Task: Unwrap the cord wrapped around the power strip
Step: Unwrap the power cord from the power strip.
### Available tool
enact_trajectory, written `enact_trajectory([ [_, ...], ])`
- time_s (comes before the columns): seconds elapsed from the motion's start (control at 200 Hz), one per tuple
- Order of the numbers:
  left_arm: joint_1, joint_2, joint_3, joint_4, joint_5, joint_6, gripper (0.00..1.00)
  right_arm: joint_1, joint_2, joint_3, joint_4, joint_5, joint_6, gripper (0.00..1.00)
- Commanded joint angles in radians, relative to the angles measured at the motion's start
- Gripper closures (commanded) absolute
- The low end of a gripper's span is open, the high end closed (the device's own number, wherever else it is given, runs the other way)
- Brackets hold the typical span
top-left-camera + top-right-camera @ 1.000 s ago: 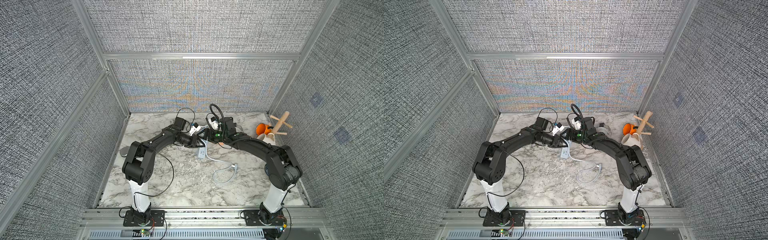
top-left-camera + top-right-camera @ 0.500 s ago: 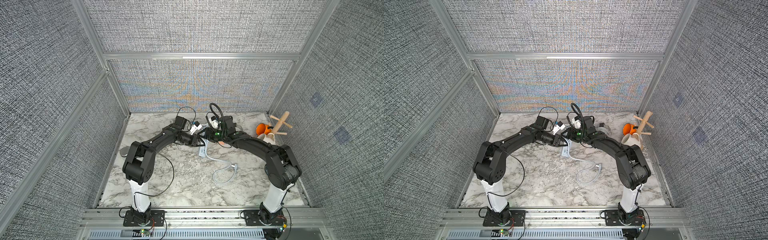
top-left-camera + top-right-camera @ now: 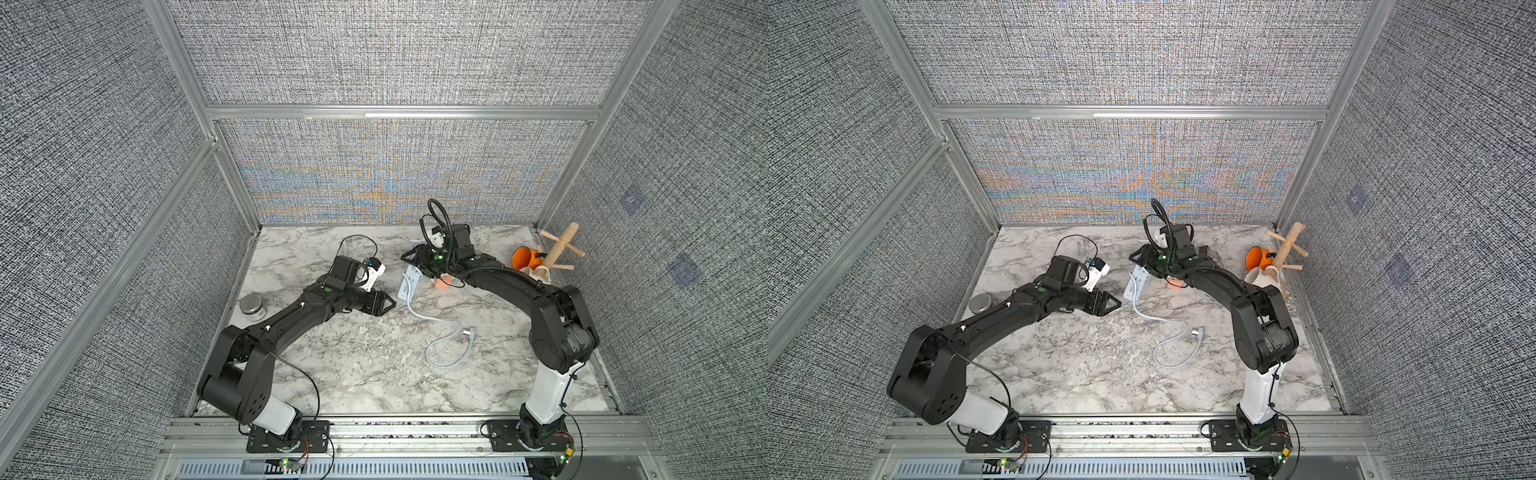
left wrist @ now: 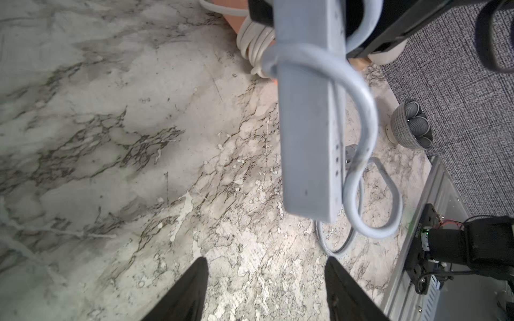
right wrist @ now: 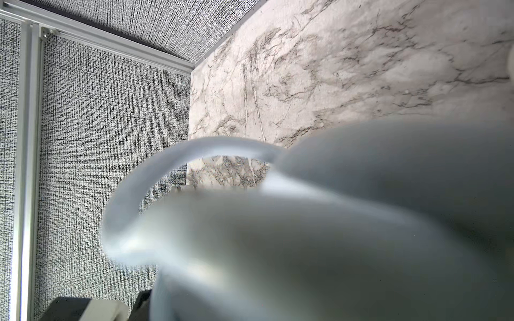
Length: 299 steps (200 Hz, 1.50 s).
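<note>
1. Nearest the front edge of the desk lies the freed part of the cord. It makes a loose loop that ends in the plug, flat on the marble. The cord looks light and limp, with some spring in its bends. I judge it will follow a gentle pull but can catch on the strip's corners.
2. The left gripper hovers just before the strip's lower end. Its jaws stand well apart and there is nothing between them.
3. The power strip is about midway between the desk's side edges, toward the back edge, and tilted with its far end raised. It is a stiff, smooth plastic bar, probably light and a little slippery. One turn of cord crosses it near the raised end, and a loop hangs just beside it. I think this hanging loop is a better place to take hold than the smooth body.
4. The right gripper has the strip's raised end. In the left wrist view black jaws sit on both sides of it, so it appears closed on the strip. Its own camera is too blurred to confirm this.
5. Containers:
   - A patterned bowl at the desk's right edge holds grey ribbed round things that I cannot name.
   - A jar with a metal lid stands near the left edge, and its contents are not visible.
   - In the back right corner an orange mug and a white mug are at the wooden mug tree. Both seem empty.
</note>
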Motion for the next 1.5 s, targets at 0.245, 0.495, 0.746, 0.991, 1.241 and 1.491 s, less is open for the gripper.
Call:
enact_trajectory([
  [0.245, -0.166, 0.019, -0.057, 0.39, -0.165, -0.356, 0.36, 0.016, -0.048, -0.068, 0.095, 0.109, 0.096, 1.0],
  [0.495, -0.189, 0.12, 0.01, 0.305, -0.176, -0.342, 0.3, 0.019, -0.068, -0.087, 0.11, 0.115, 0.104, 1.0],
  [0.746, -0.191, 0.109, 0.038, 0.158, -0.216, -0.258, 0.52, 0.009, -0.068, -0.053, 0.052, 0.116, 0.06, 1.0],
  [0.991, -0.173, 0.097, 0.028, 0.09, -0.29, -0.237, 0.68, 0.005, -0.072, -0.026, 0.013, 0.109, 0.038, 1.0],
  [1.241, -0.124, 0.132, -0.02, 0.235, -0.193, -0.255, 0.67, 0.0, -0.07, 0.013, -0.052, 0.093, 0.001, 1.0],
  [1.491, -0.125, 0.208, -0.011, 0.329, -0.285, -0.194, 0.35, -0.001, -0.067, 0.021, -0.053, 0.097, 0.025, 1.0],
])
